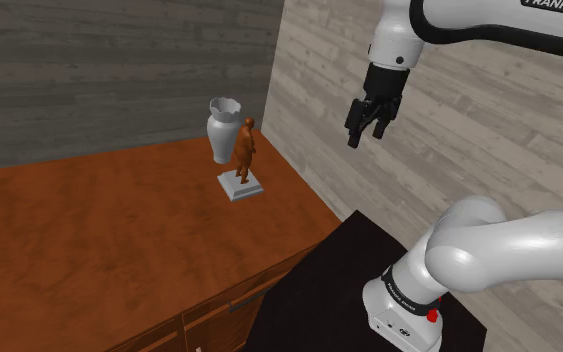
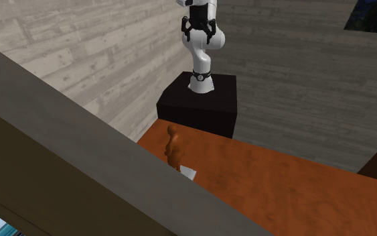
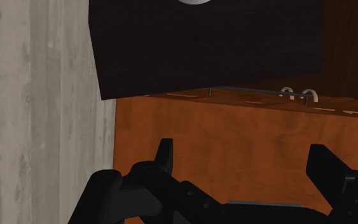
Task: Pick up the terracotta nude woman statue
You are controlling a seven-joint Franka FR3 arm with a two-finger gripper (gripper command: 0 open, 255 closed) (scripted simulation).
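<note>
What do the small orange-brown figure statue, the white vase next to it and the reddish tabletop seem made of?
Orange-brown figure statue: matte, even colour, likely terracotta or clay. White vase: smooth, plain white, perhaps ceramic. Reddish tabletop: wood, by its streaked grain.

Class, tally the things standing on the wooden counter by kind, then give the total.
Statue: 1
Vase: 1
Total: 2
</note>
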